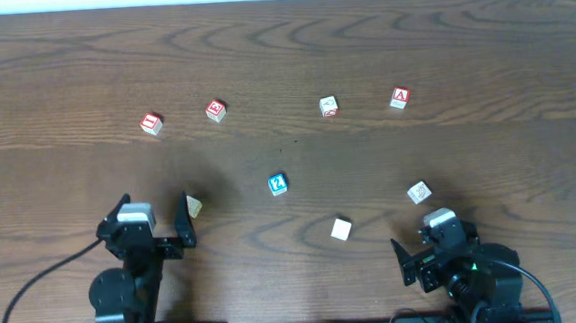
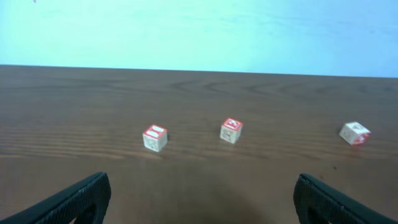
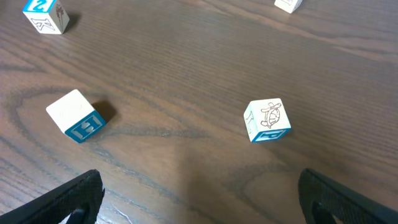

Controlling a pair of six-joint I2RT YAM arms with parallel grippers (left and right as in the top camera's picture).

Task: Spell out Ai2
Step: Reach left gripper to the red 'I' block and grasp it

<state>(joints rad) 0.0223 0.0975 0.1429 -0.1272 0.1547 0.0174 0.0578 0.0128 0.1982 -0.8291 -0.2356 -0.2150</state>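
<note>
From above, the tan block point(image 1: 196, 205) is half tucked behind the left gripper point(image 1: 155, 202), so I can't read it. The right wrist view chops the blue block point(image 3: 46, 15) and the pale block point(image 3: 287, 4) at the top edge. In the left wrist view the red block point(image 2: 154, 138) has blurry markings.
</note>
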